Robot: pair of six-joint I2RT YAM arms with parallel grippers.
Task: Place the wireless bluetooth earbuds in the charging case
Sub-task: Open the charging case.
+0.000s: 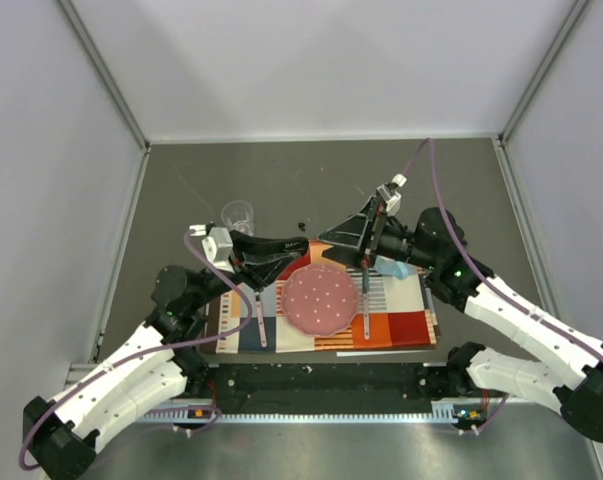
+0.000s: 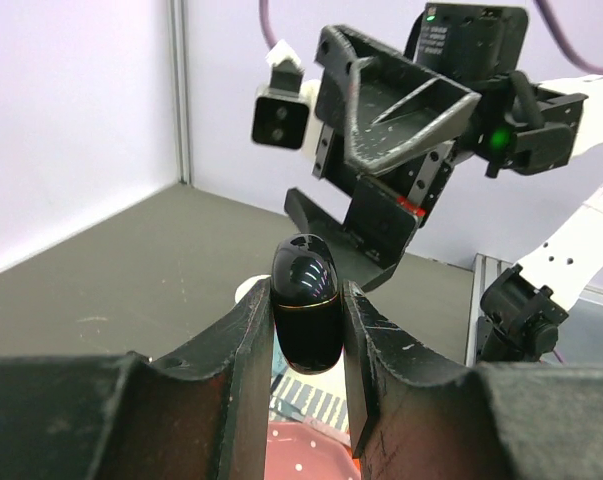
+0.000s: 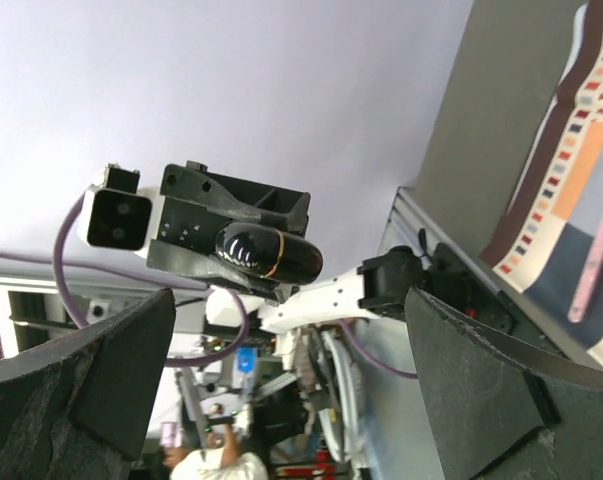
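Observation:
The charging case (image 2: 306, 320), a glossy black pebble with a thin gold seam, has its lid closed. My left gripper (image 2: 307, 300) is shut on it, one finger against each side. In the top view the left gripper (image 1: 293, 247) holds the case (image 1: 298, 244) in the air over the mat's far edge. My right gripper (image 1: 329, 236) faces it from the right, a short gap away, rolled on its side. Its jaws (image 3: 291, 330) stand wide open and hold nothing. I cannot make out the earbuds. A tiny dark speck (image 1: 299, 226) lies on the table beyond the case, too small to identify.
A colourful patterned mat (image 1: 401, 325) lies between the arms and carries a pink dotted plate (image 1: 321, 298) and two pink sticks (image 1: 366, 312). A clear cup (image 1: 238, 215) stands behind the left gripper. A pale blue object (image 1: 393, 267) sits under the right wrist.

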